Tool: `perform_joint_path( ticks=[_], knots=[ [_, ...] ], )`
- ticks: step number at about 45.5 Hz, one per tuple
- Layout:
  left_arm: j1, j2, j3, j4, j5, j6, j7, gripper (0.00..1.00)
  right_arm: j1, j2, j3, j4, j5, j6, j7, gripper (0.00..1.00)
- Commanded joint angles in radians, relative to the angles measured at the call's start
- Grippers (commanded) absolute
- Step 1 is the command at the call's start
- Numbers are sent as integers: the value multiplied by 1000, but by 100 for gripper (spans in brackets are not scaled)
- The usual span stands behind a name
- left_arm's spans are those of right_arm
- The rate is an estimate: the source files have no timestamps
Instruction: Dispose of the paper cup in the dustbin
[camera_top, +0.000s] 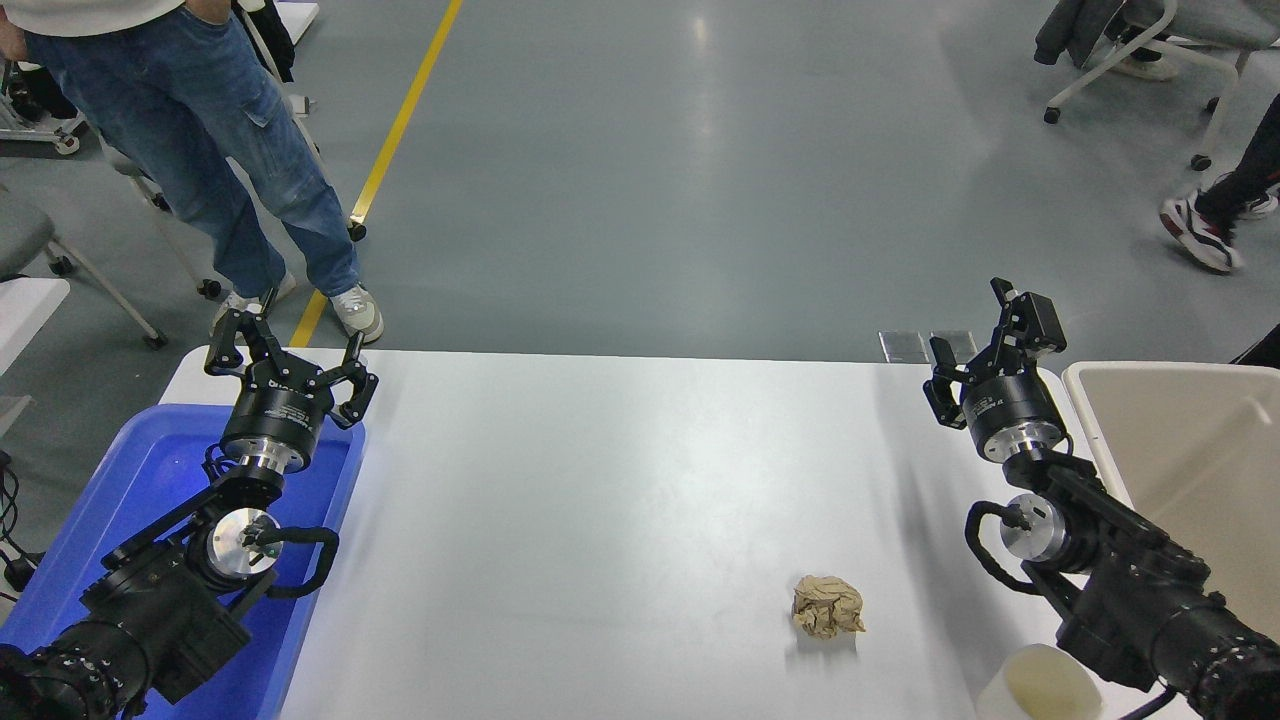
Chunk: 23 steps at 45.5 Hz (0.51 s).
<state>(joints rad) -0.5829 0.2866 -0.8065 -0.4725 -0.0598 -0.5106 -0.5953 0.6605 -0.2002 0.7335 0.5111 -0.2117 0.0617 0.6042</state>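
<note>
Hovering empty with fingers spread, the right gripper (975, 345) sits beside the dustbin (1100, 440). The paper cup (1040, 683) waits by the right forearm. The left gripper (285, 350), also spread wide, parks over the blue tray (110, 500).

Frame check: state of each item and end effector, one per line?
Cup: upright on the table's near right edge, partly out of frame, not held.
Bin: open at the right; nothing seen in the visible part.
Paper ball: crumpled, loose on the table.
Tray: under the left arm.
Left end effector: open, holding nothing.
Right end effector: open, holding nothing.
</note>
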Motion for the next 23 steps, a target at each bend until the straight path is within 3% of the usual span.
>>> perform_joint_path(
  ticks=[1,23],
  knots=[
    [0,0,0,0,-2,0,3,100,2,-1,0,-2,0,1,0,100],
    [0,0,0,0,0,0,0,100,10,-7,1,-5,0,-5,0,100]
  ],
)
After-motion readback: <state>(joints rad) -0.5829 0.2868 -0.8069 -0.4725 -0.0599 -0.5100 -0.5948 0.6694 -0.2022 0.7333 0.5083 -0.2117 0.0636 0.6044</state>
